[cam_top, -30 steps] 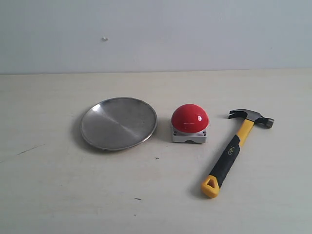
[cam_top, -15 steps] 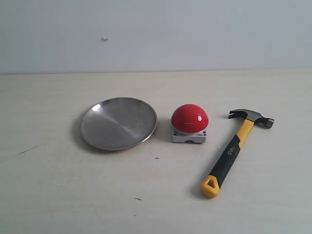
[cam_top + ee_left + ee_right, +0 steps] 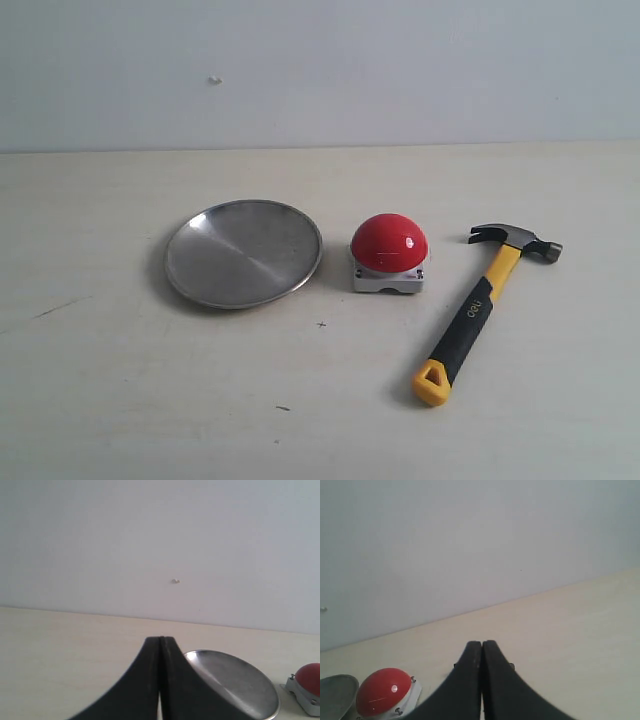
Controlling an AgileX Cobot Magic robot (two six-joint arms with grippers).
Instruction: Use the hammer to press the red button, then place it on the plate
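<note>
Nothing has shifted in the last second, so we judge the task not begun: our left claw [image 3: 160, 642] is pressed shut and empty, with the plate [image 3: 235, 680] just ahead of it. The red button [image 3: 382, 691] sits ahead of our right claw [image 3: 481, 645], which is also shut on nothing. The hammer [image 3: 480, 310] lies untouched, partly hidden in that claw's view, with bare table [image 3: 120, 400] all round it and the wall well behind.

The red button [image 3: 389, 243] sat just right of the empty plate [image 3: 243, 252]; right of the button, apart, the hammer [image 3: 484, 307] lay flat, its handle slanting nearer.
</note>
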